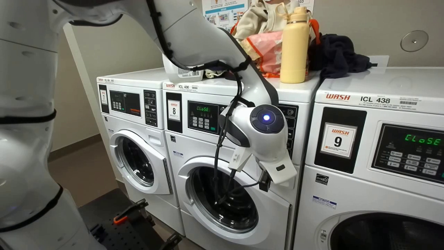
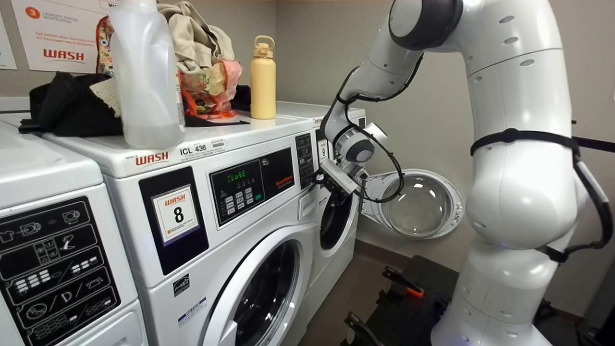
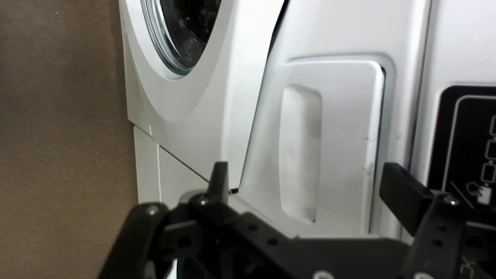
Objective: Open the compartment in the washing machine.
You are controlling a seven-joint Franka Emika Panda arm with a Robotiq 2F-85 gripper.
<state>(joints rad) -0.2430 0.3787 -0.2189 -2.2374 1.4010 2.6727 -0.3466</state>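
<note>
The washing machine (image 1: 197,143) is the white washer labelled 8, also in an exterior view (image 2: 269,222). Its drum, dark behind a round glass door, shows in both exterior views (image 1: 244,210) (image 2: 274,288). The door looks shut or nearly so; a thin dark gap shows beside it. Above it, the compartment, a white drawer front (image 3: 345,155) with a recessed grip (image 3: 300,155), lies flush in its frame. My gripper (image 3: 306,166) is open and empty, its fingers spread on either side of this drawer front. Whether they touch is not visible. The gripper is mostly hidden behind the wrist in an exterior view.
A washer labelled 9 (image 1: 347,187) stands alongside; its round door (image 2: 418,206) hangs open. A yellow bottle (image 1: 294,52), a jug (image 2: 146,86), a bag and dark cloth (image 1: 341,55) sit on top. The black base plate (image 1: 128,232) carries clamps.
</note>
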